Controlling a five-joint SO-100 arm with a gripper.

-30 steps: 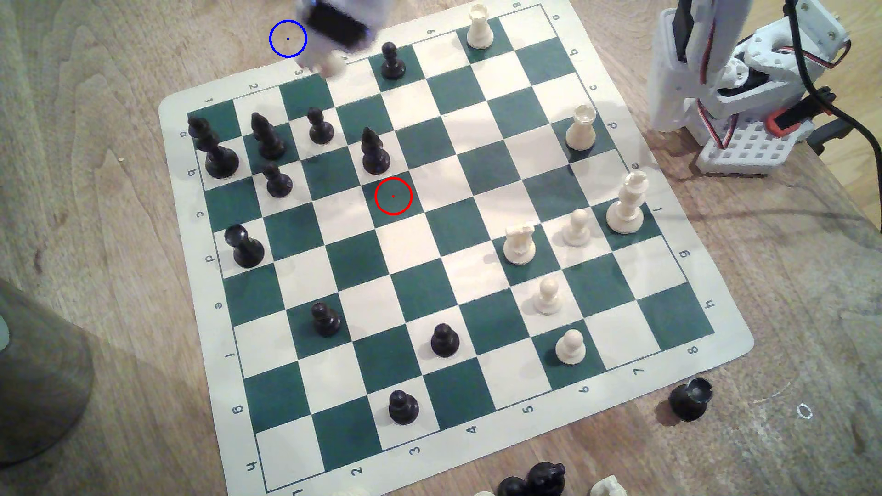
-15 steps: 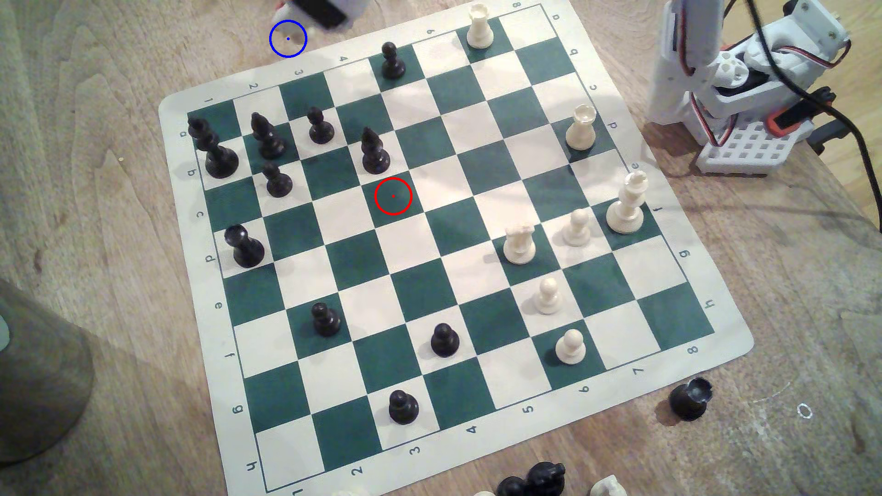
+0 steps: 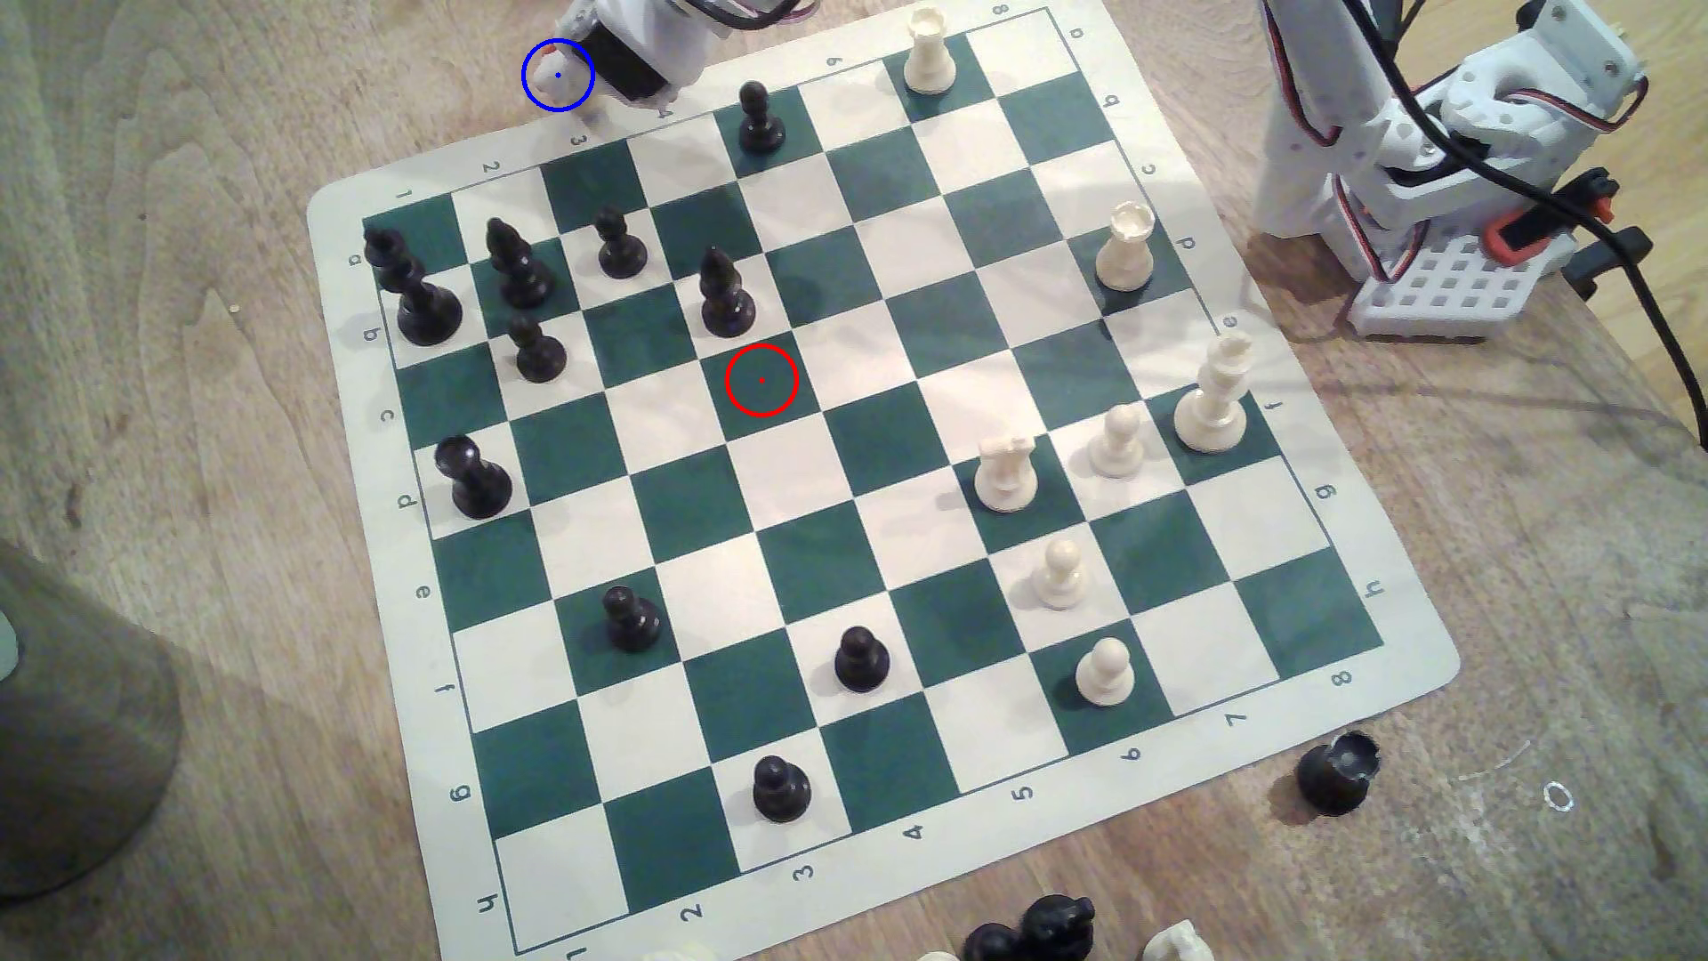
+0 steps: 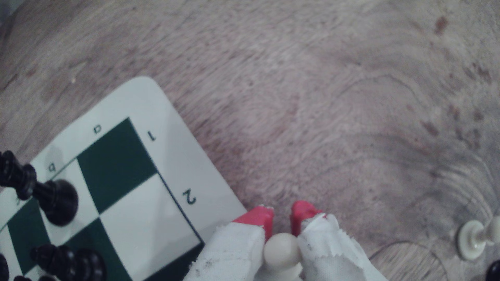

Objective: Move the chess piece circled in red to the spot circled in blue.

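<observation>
Exterior view. Gripper [image 3: 571,81]: at the top edge of the picture, off the chessboard's [image 3: 1414,647] border near the numeral 3, above bare wooden tabletop [image 3: 185,370]. White body with a black servo block; wires trail toward the exterior view's right. Cream pawn [image 3: 552,85]: a small pale form at the gripper's tip, lying inside the blue ring [image 3: 557,75], partly covered by the blue dot. Whether its base touches the wood cannot be told here. Red ring [image 3: 761,380]: on a green square near the board's middle, no piece within it. Arm base [image 3: 1442,185]: white, at the exterior view's right, beside the board. Black pieces stand mostly toward the exterior view's left, cream pieces toward its right.

Wrist view. Gripper [image 4: 282,244]: two red fingertips [image 4: 259,218] wrapped lower down in torn white tape, jaws set narrow. Cream pawn [image 4: 282,252]: round head seated between the two taped fingers, touching both, just behind the red tips; collar and upper stem show below the head, base cut off by the picture's edge. The jaws are clamped on it. Tabletop [image 4: 324,94]: pale wood grain ahead of the tips. Chessboard [image 4: 151,102]: its rounded corner, marked 1, 2, a, b, lies beside the gripper, with black pieces [image 4: 54,200] on it. A cream piece [image 4: 476,239] stands on the wood well apart.
</observation>
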